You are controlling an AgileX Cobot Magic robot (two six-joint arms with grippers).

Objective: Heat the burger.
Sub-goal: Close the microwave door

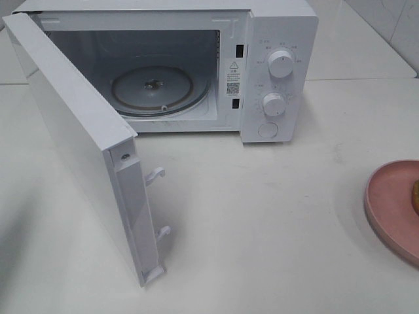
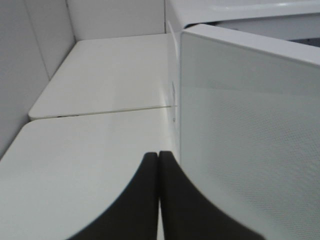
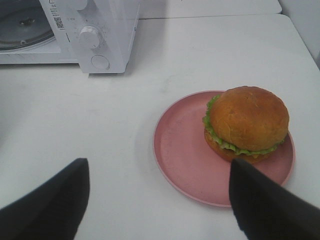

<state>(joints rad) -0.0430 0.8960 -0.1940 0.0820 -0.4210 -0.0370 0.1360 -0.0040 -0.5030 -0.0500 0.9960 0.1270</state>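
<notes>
Exterior high view: a white microwave [image 1: 196, 65] was seen standing at the back of the white table [image 1: 262, 229], with its door [image 1: 72, 137] swung wide open toward the left. Inside the cavity a round glass turntable [image 1: 152, 90] was visible, with nothing lying on it. Two round knobs [image 1: 281, 64] and a round button [image 1: 268, 130] were set one above the other on the control panel at the microwave's right. At the right edge of this view part of a pink plate [image 1: 389, 206] was seen resting on the table, well apart from the microwave; only a sliver of what lay on it could be made out there.

From the right wrist view, the burger [image 3: 247, 125] was seen sitting on the pink plate [image 3: 185, 150], off-centre and close to the rim, with green lettuce showing under the brown bun. The right pincer [image 3: 160, 200] was held above the table with its dark fingers [image 3: 50, 202] spread wide, near the plate's rim and gripping nothing.

From the left wrist view, the left pincer [image 2: 159, 192] was seen pressed together with nothing between its fingers, just beside the outer face of the open door [image 2: 245, 140]; whether it touched the door could not be told.
</notes>
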